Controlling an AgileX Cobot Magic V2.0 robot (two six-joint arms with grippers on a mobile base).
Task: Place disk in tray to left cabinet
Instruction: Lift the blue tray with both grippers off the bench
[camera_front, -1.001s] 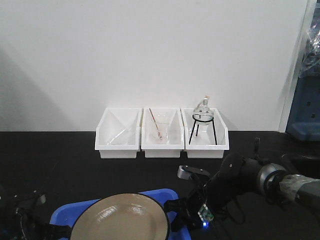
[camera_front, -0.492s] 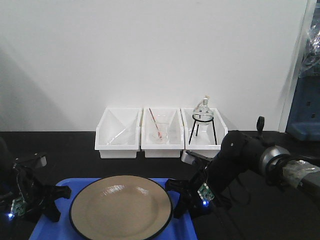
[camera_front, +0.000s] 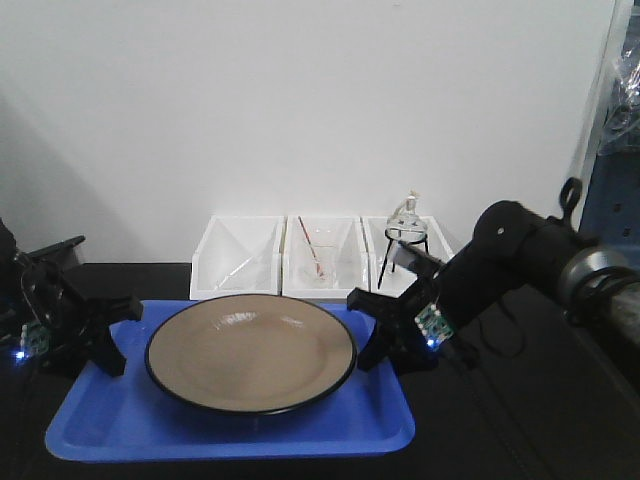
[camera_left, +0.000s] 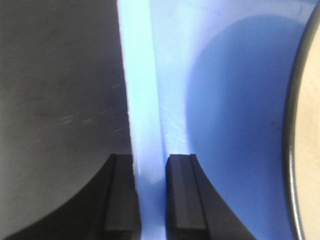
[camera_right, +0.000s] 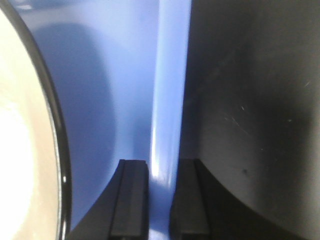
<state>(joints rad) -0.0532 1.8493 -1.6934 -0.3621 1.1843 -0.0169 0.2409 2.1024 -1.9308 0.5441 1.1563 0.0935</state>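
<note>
**Front view.**
- Tray (camera_front: 120, 425): blue and held level. It looks raised off the black table (camera_front: 540, 420), but you cannot confirm the gap from here.
- Disk (camera_front: 250, 352): lies flat in the middle of the tray, its rim near both grippers.
- Left gripper (camera_front: 105, 335): at the tray's 9 o'clock, clamped on the rim.
- Right gripper (camera_front: 375, 330): at 3 o'clock, likewise clamped.
- Bins (camera_front: 325, 265): three white ones at 12 o'clock beyond the tray. The one on the right holds a flask (camera_front: 405, 232) on a stand.
- Advice: move both arms at one pace and one height. A tilt would probably send the glossy disk sliding. Swing towards 9 o'clock, well clear of the bins.

**Left wrist view.**
- Left gripper (camera_left: 150, 200): fingers pinch the tray's raised rim (camera_left: 142, 100) from either side.
- Disk (camera_left: 307, 150): its dark edge and part of its beige face show at 3 o'clock, apart from the fingers.
- Advice: keep the bite deep, since the rim is narrow.

**Right wrist view.**
- Right gripper (camera_right: 157, 200): fingers pinch the rim (camera_right: 170, 75) the same way.
- Disk (camera_right: 25, 150): at 9 o'clock, cut off by the frame.

**Hidden.**
- Cabinet: in no view, so you cannot judge the shelf height or the approach.
- Tray underside: unseen.
</note>
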